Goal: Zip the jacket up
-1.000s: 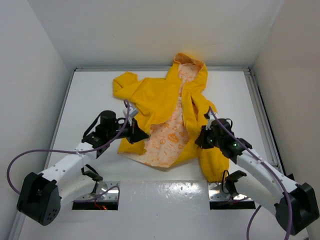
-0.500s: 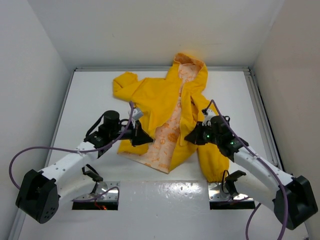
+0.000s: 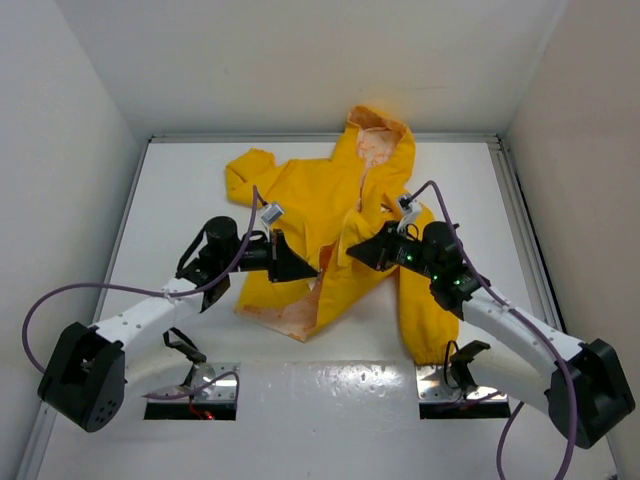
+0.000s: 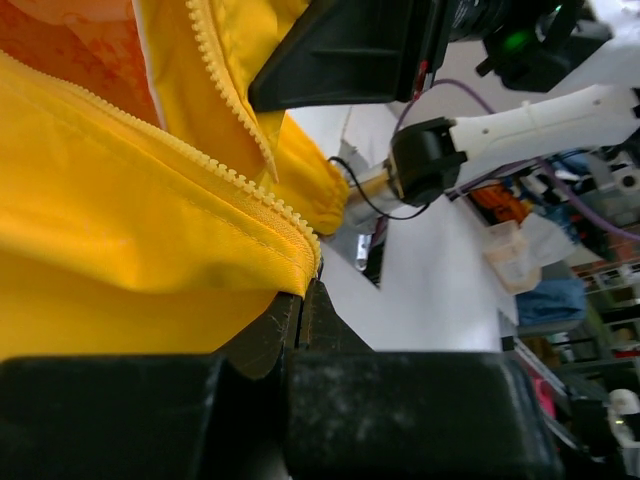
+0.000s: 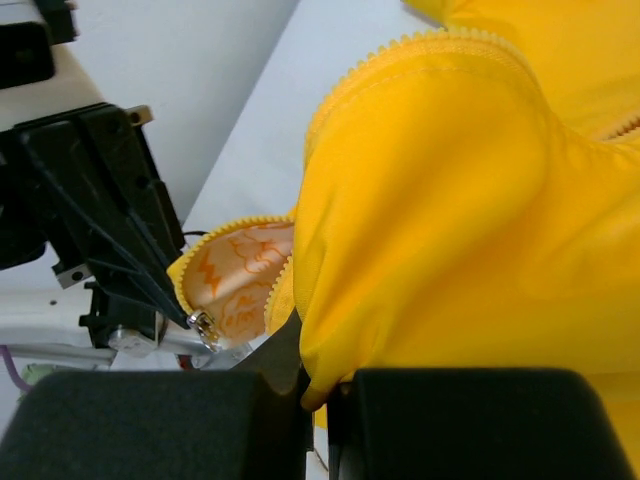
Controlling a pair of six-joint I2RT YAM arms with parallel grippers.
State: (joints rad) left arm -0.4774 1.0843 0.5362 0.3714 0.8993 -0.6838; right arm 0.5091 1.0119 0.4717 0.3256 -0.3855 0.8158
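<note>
The bright-yellow hooded jacket (image 3: 320, 190) lies on the white table, hood toward the back wall, its front mostly folded together. My left gripper (image 3: 300, 270) is shut on the edge of one front panel beside its zipper teeth (image 4: 240, 185); in the left wrist view its tips (image 4: 303, 295) pinch the yellow hem. My right gripper (image 3: 352, 252) is shut on the other front panel, and in the right wrist view (image 5: 318, 375) it pinches a fold of yellow fabric (image 5: 450, 200). A metal zipper slider (image 5: 203, 326) shows below the orange-printed lining (image 5: 235, 270).
White enclosure walls stand at the left, right and back of the table (image 3: 180, 180). A jacket sleeve (image 3: 428, 320) lies under my right arm. Another sleeve (image 3: 245, 170) lies at the back left. Metal mounting plates (image 3: 195, 385) sit at the near edge.
Both grippers have moved toward each other, drawing the two front panels together. The orange-printed lining that lay open is now mostly covered.
</note>
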